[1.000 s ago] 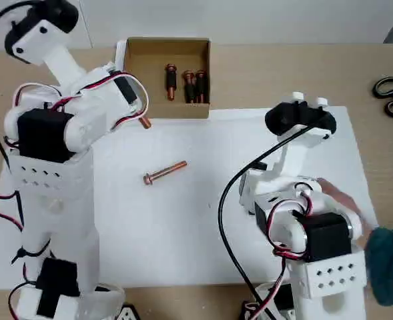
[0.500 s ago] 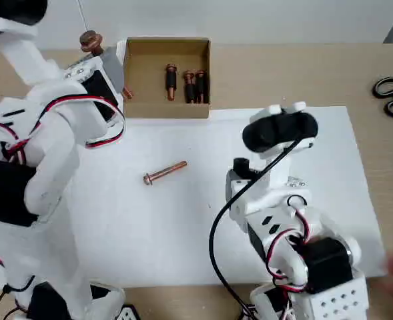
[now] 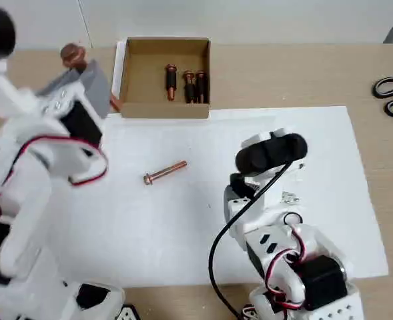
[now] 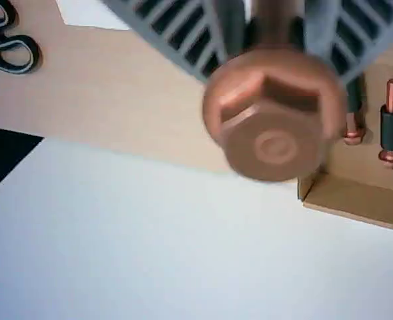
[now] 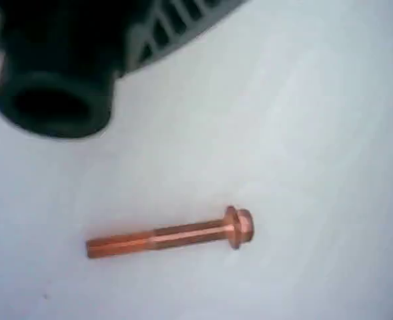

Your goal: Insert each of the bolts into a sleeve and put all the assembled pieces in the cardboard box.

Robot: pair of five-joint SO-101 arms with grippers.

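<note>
Left pincer [image 4: 276,30] raised, clamped tight on bolt [image 4: 273,113]

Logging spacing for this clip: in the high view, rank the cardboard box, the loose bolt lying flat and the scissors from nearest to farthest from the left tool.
From the left tool:
1. cardboard box, right beside it.
2. loose bolt, lying flat, farther out toward the right side.
3. scissors, far off on the right side.
</note>
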